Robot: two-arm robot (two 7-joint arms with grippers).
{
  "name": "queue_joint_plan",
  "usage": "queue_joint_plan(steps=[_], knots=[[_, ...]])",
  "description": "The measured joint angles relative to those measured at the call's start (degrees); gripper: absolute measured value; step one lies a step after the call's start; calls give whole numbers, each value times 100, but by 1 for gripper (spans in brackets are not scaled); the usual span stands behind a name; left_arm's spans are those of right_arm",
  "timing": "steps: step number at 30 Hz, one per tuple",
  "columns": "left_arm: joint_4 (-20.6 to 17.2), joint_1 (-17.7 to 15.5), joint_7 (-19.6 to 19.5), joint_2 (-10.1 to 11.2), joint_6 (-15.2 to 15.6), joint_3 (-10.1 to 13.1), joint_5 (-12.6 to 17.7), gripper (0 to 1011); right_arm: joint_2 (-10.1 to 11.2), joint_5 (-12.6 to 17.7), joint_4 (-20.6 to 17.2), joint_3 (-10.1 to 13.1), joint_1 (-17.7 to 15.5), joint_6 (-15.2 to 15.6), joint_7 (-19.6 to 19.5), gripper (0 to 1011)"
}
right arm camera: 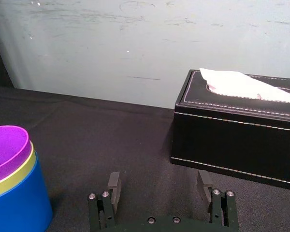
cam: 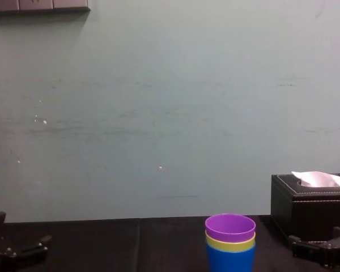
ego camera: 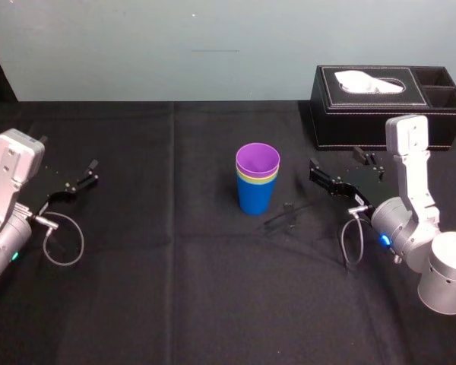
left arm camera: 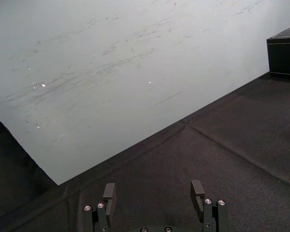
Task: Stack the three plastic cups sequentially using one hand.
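All three cups are nested in one upright stack. The blue tapered plastic cup (ego camera: pixel 255 199) is at the bottom, standing on the black cloth-covered table (ego camera: pixel 175 289). The yellow-green plastic cup (right arm camera: pixel 13 181) sits inside it with just a rim band showing. The purple plastic cup (ego camera: pixel 258 159) is innermost and on top, mouth up. The stack sits about mid-table, a little toward the right edge, with nothing touching it.

Right gripper (ego camera: pixel 336 160): black, two short fingers spread wide, nothing between them. It is low over the table to the right of the stack, near it but apart, between the stack and the black leather-look tissue box (ego camera: pixel 380 114). It is aimed toward the far edge. In the right wrist view the stack is off to one side of the jaws and the box is ahead on the other.

The tissue box is at the far right corner, well apart from the cups, with a white tissue (ego camera: pixel 368 82) sticking out of the top slot.

Left gripper (ego camera: pixel 67 154): near the left edge, well apart from the stack. Fingers are wide apart and empty, aimed at the far edge and the pale green-blue wall (ego camera: pixel 213 46).

In the chest view the stack stands straight from the side, rims level.
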Motion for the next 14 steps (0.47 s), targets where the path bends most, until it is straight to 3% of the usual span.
queue_joint_plan(steps=[14], knots=[[0,0,0,0,0,0,0,1011,0,0,0,0,0,0,0,1003]])
